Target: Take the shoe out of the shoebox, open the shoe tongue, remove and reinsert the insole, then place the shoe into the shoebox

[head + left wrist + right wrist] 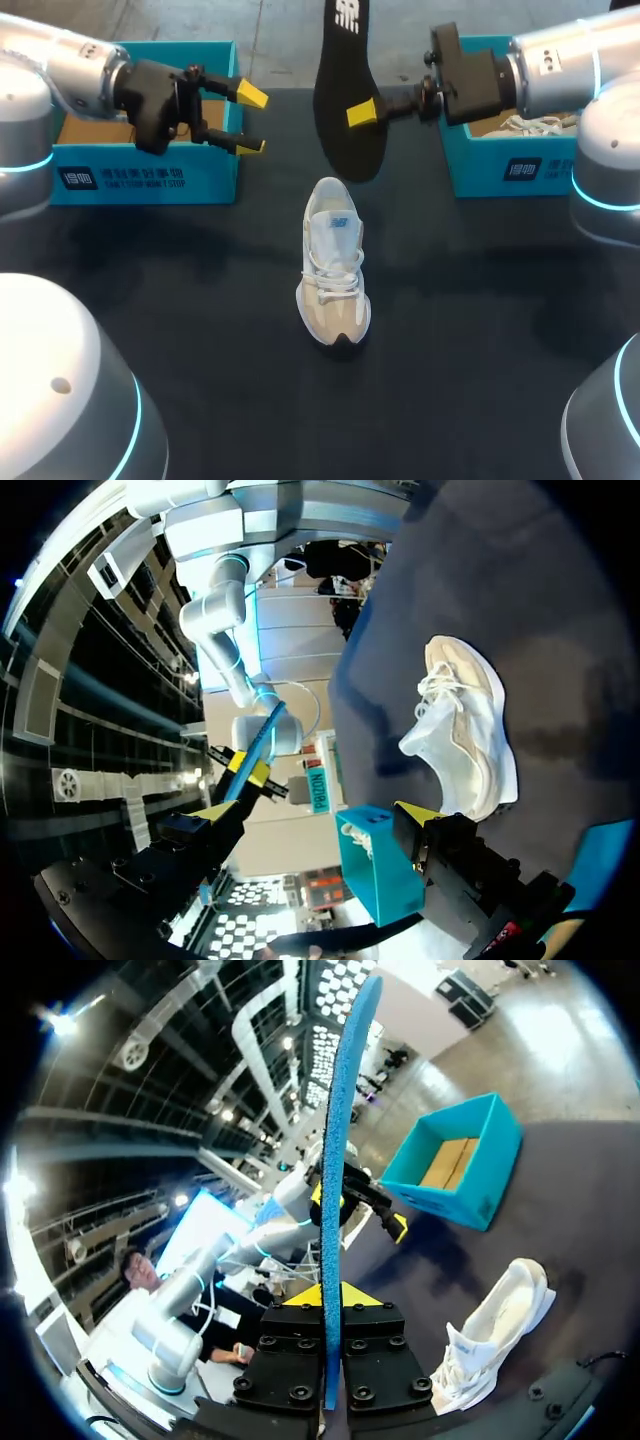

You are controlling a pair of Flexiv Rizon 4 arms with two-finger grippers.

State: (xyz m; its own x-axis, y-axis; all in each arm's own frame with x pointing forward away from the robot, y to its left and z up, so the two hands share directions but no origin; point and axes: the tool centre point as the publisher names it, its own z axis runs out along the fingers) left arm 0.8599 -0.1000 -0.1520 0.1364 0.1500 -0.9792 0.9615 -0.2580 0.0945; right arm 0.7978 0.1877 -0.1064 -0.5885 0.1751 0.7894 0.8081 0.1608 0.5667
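Sneaker (334,262) of white and beige colour stands on its sole in the middle of the dark counter (200,330), outside both boxes. Its long axis runs from the near edge to the far edge: the dark toe points toward the robot, and the heel and the opening point away. White laces cross over the tongue, which carries a small blue logo, too small to read. In the left wrist view the sneaker (465,730) shows its side, ahead of the left hand (318,815).

The right hand (350,115) is closed on the insole (345,90) and holds it in the air beyond the sneaker's heel. The black face of the insole has a white logo near its far end. In the head view its long axis runs about the same way as the sneaker's; I cannot tell if it is upright or level. In the right wrist view the insole (335,1160) appears edge-on as a thin blue strip, pinched between the fingers of the right hand (325,1305).

The left hand (245,120) is empty, its fingers wide apart, above the right end of the left shoebox (150,180). This teal box has black print on its front wall and brown cardboard inside. The right shoebox (500,165), also teal with black print, contains another white shoe (535,125).
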